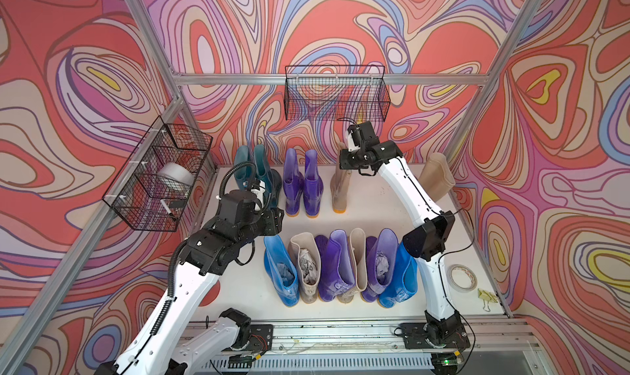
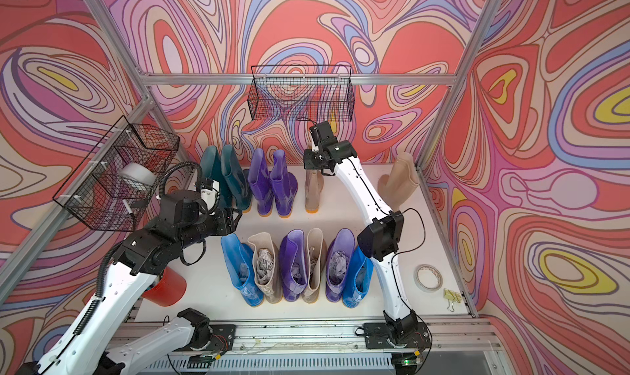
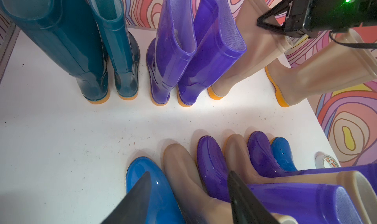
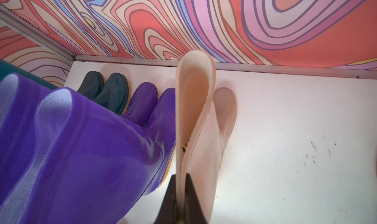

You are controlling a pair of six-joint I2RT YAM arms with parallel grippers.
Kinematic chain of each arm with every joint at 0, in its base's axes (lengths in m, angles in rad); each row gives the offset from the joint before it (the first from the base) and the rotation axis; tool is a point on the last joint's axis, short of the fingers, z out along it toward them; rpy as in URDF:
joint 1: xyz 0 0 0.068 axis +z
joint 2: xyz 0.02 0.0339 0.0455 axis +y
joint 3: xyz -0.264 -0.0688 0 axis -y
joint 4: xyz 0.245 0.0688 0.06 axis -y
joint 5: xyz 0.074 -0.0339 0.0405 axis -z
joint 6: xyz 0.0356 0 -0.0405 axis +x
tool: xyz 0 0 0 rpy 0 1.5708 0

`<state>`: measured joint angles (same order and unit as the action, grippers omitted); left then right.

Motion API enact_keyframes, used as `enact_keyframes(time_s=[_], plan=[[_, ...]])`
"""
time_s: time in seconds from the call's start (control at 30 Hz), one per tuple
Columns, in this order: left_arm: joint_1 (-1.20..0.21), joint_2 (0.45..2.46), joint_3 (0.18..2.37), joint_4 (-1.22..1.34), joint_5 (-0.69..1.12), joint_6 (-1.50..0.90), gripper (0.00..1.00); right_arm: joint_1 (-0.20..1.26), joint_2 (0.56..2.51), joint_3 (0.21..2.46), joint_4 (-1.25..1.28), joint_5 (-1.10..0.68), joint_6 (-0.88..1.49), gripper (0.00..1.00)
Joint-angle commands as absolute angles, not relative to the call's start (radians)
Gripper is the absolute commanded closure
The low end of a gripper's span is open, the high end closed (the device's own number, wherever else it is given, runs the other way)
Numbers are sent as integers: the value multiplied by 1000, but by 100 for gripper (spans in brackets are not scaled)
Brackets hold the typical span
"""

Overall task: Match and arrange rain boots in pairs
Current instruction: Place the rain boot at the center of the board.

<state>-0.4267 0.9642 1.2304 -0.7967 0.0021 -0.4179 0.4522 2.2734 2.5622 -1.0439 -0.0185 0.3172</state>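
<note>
While L claw (image 3: 189, 173) hangs open, R claw (image 4: 181, 176) pinches beige boot (image 4: 204, 151) rim.

Wire basket (image 1: 335, 93) hangs on the wall (image 1: 341, 22), tape roll (image 1: 463, 288) lies near yellow clips (image 1: 485, 296)

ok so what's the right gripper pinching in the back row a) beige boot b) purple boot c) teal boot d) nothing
a, the right gripper is shut on the top edge of the beige boot, its two fingers squeezing the cuff flat.
</note>
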Motion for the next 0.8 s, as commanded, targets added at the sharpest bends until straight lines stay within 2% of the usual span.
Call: enact_keyframes(time_s=[0.0,0.57,0.77], plan=[[-434,956,1224,-816,-8,-402,38,463,2283,2615,-949,-37,332,98],[-432,964,1225,-814,-13,-388,37,477,2318,2597,-929,-71,343,97],[-432,966,1226,-815,-11,-393,37,479,2289,2543,-899,-76,341,81]])
